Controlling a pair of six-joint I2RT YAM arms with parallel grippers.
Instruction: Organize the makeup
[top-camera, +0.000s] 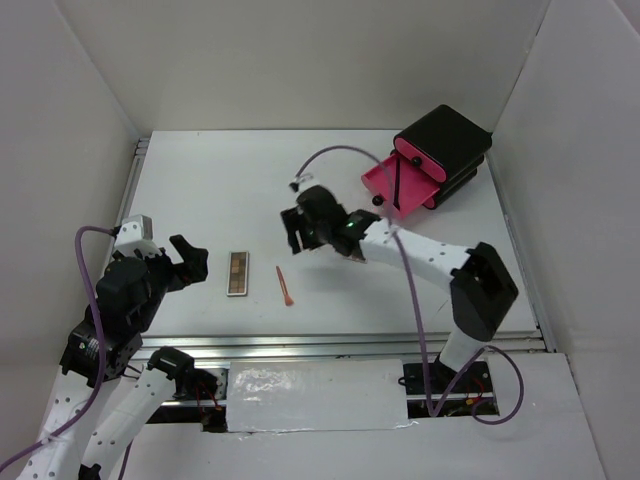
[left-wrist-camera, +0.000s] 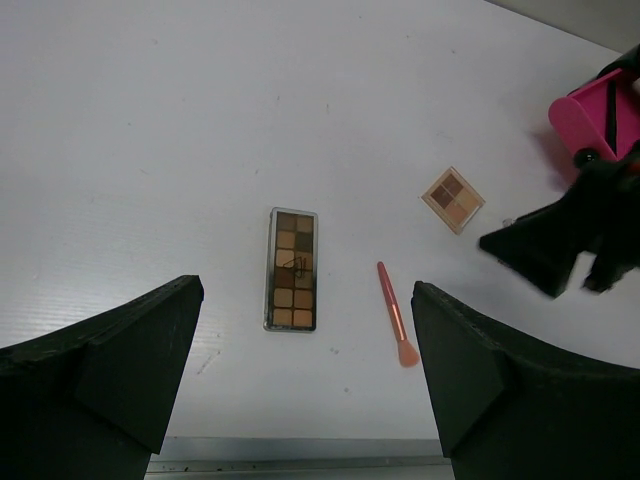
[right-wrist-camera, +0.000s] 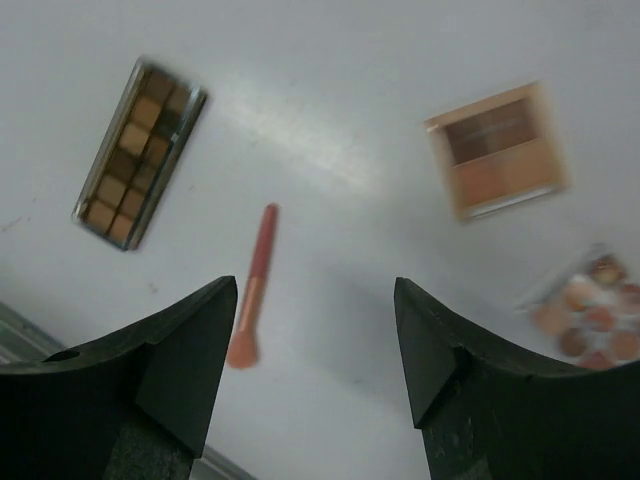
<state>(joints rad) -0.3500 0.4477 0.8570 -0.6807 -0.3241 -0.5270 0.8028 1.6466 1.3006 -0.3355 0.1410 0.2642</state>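
A narrow brown eyeshadow palette (top-camera: 238, 273) lies flat at the front left of the table, with a red-orange brush (top-camera: 285, 286) just to its right. Both also show in the left wrist view, palette (left-wrist-camera: 292, 269) and brush (left-wrist-camera: 395, 312). A square tan palette (left-wrist-camera: 453, 199) lies farther right, and it is hidden under the right arm in the top view. The right wrist view shows the square palette (right-wrist-camera: 497, 150) and a second small palette with round pans (right-wrist-camera: 590, 305). My left gripper (top-camera: 195, 260) is open and empty, left of the brown palette. My right gripper (top-camera: 293, 228) is open and empty, hovering above the table.
A black box (top-camera: 450, 140) stands at the back right. Its pink drawer (top-camera: 385, 185) is pulled open and holds a thin black pencil (top-camera: 399, 183). White walls enclose the table on three sides. A metal rail (top-camera: 340, 345) runs along the near edge.
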